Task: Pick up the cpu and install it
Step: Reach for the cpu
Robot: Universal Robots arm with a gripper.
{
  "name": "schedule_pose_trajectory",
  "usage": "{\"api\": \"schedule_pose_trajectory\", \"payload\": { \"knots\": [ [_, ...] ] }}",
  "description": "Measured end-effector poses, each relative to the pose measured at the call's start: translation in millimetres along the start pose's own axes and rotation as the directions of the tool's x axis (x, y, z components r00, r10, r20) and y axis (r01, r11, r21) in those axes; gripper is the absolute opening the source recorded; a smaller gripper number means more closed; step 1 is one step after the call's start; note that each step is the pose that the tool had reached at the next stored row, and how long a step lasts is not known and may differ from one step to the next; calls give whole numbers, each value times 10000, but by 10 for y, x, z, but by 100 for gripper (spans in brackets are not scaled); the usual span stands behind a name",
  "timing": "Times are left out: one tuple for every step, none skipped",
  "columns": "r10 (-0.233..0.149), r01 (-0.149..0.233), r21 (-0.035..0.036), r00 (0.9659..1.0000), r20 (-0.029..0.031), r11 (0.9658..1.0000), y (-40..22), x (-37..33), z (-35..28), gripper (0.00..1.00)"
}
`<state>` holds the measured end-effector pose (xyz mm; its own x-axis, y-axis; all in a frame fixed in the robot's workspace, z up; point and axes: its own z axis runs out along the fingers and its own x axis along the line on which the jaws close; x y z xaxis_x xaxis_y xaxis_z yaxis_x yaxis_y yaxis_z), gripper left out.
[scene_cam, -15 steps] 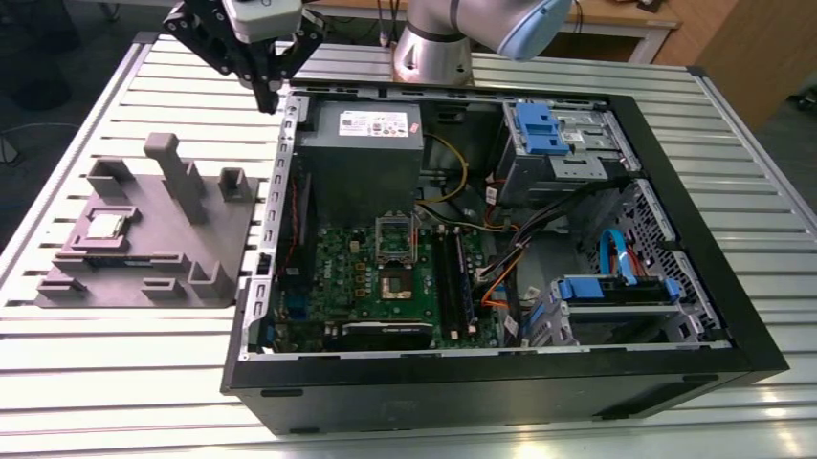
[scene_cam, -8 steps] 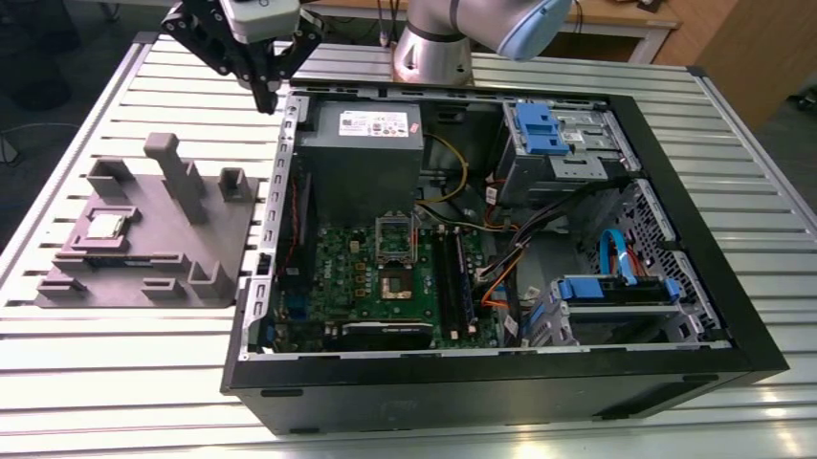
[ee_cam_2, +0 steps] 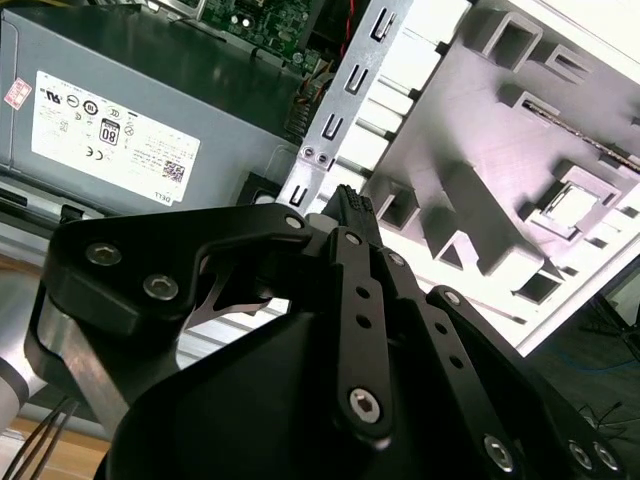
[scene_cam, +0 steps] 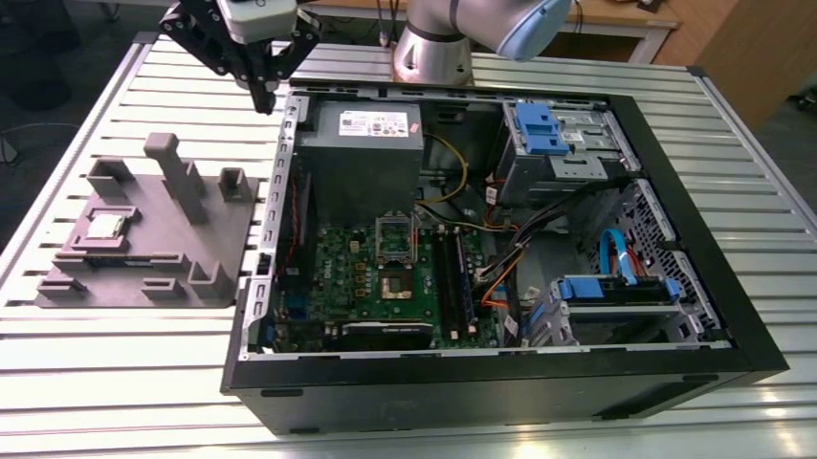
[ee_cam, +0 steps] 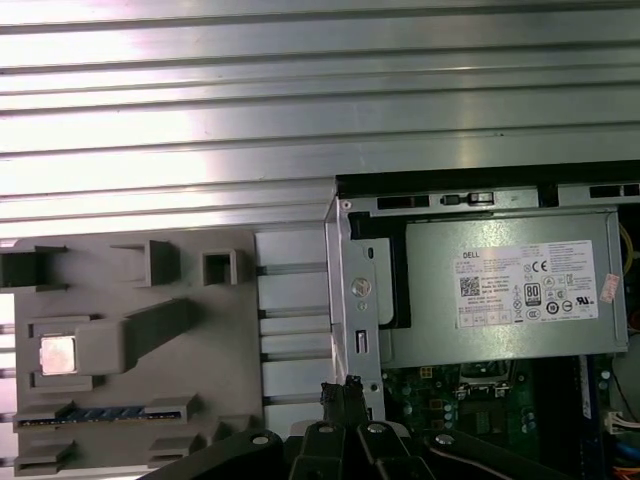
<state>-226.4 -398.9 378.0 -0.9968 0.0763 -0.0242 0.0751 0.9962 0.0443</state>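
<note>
The task has hardly begun. The cpu [scene_cam: 105, 226] lies flat in a square recess of the grey holder tray [scene_cam: 217, 229] on the slatted worktop [scene_cam: 128, 382], with nothing touching it. Both wrist views show it there too, its metal top bright [ee_cam: 58, 355].

The gripper [scene_cam: 264, 98] hangs above the far corner of the open computer case [scene_cam: 511, 368], near the power supply [scene_cam: 364, 143]. Its fingers are drawn together at the tips and carry nothing, which is plain in the second wrist view [ee_cam_2: 350, 203].

In the exterior view the cpu sits between seven and eight o'clock from the gripper, well apart from it. The motherboard socket [scene_cam: 393, 280] sits at about five o'clock. That socket looks bare, with its metal bracket [scene_cam: 393, 232] seemingly lifted.

I judge that the reach, the grasp, the carry and the seating are all left to do.
</note>
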Motion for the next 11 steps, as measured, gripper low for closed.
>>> {"api": "schedule_pose_trajectory", "payload": {
  "knots": [
    [0,0,0,10000,0,10000,0,2,0,10],
    [0,0,0,10000,0,10000,0,5,1,10],
    [0,0,0,10000,0,10000,0,7,1,10],
    [0,0,0,10000,0,10000,-1,10,1,10],
    [0,0,0,10000,0,10000,-1,12,1,10],
    [-1,1,0,10000,0,10000,-1,14,2,10],
    [0,0,0,10000,0,10000,-1,17,2,10],
    [0,0,0,10000,0,10000,-2,19,2,10],
    [0,0,0,10000,0,10000,-2,21,3,10],
    [-1,1,0,10000,0,10000,-2,24,3,10],
    [0,0,0,10000,0,10000,-2,27,3,10]
  ]
}}
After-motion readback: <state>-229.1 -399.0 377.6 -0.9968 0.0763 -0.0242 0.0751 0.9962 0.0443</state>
